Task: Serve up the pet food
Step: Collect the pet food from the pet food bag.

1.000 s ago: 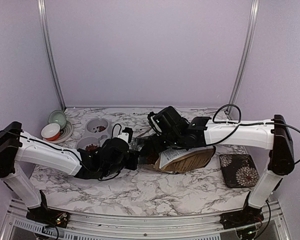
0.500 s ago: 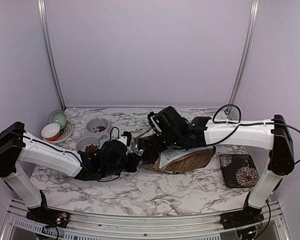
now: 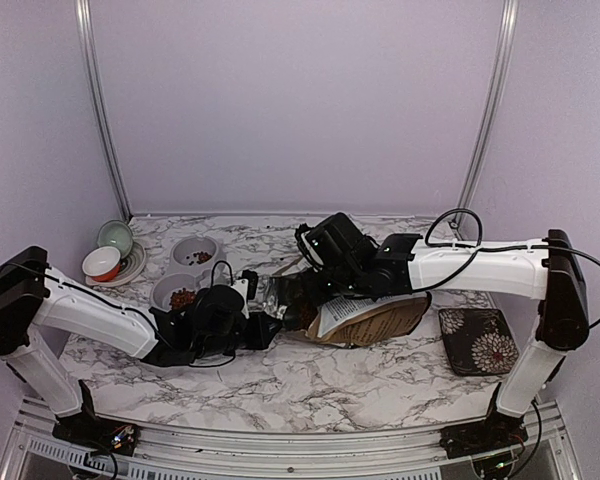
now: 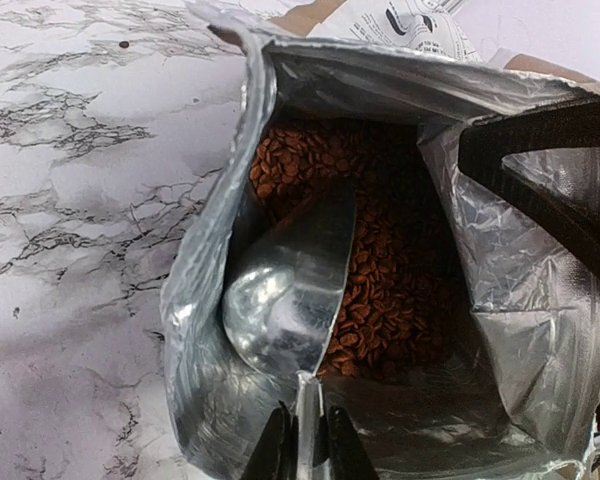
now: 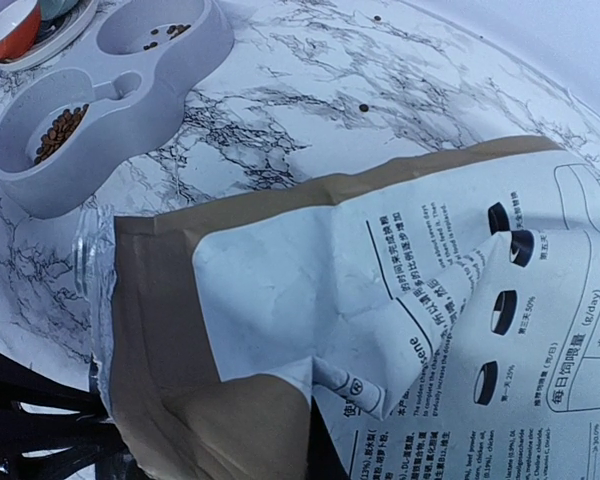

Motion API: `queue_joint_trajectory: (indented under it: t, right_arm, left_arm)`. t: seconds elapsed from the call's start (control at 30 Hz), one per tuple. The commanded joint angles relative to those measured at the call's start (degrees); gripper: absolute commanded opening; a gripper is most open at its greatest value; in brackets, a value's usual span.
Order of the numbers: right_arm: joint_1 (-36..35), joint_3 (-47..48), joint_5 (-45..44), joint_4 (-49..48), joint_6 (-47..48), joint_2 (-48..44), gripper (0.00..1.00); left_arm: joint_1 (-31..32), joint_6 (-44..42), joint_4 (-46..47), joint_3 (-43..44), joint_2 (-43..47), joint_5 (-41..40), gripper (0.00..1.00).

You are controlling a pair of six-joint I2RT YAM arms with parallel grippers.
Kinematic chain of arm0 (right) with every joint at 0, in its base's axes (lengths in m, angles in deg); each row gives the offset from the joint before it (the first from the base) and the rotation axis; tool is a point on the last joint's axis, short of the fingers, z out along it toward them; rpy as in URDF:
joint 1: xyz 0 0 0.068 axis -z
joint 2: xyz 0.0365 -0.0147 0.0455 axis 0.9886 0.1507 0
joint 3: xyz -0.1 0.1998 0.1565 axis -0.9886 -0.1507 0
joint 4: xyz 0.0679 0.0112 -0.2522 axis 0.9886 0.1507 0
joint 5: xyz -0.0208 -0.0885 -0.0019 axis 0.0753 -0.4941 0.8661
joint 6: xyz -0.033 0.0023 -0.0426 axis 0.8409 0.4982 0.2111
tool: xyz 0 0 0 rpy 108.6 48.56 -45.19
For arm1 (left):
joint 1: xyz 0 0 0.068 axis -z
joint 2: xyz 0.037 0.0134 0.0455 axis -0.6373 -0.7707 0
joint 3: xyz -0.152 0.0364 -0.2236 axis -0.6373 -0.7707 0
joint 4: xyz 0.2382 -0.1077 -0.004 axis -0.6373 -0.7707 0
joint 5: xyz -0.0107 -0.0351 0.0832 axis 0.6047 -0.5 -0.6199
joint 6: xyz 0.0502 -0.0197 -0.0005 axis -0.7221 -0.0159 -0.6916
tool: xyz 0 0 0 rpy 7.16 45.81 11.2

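Kibble (image 4: 380,270) lies loose inside bag (image 4: 520,330); judged light, free-flowing, apt to spill, so lift it only by scoop (image 4: 290,290), resting among pellets. Left gripper (image 4: 305,445) nips scoop handle, nearly closed. Right gripper (image 3: 302,288), fully closed, clamps bag rim.

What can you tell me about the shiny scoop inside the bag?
The scoop is shiny silver metal, with a rounded bowl and a thin flat handle. It lies inside the open foil-lined bag, its front edge down in the brown kibble. No kibble shows on the side facing us. The left gripper pinches its handle.
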State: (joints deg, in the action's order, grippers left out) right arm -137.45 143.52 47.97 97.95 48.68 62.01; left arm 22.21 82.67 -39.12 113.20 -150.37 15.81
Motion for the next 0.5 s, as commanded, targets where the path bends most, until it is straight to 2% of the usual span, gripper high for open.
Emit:
queue_joint_trajectory:
  t: [0.0, 0.47]
  right_arm:
    - [-0.21, 0.75, -2.12, -1.44, -0.51, -2.38, 0.0]
    - [-0.41, 1.52, -2.15, -1.05, -0.31, -2.22, 0.0]
  left_arm:
    - [-0.1, 2.67, 2.1, -1.71, 1.39, 5.58, 0.0]
    - [-0.26, 6.98, 6.68, -2.5, 1.66, 12.46, 0.0]
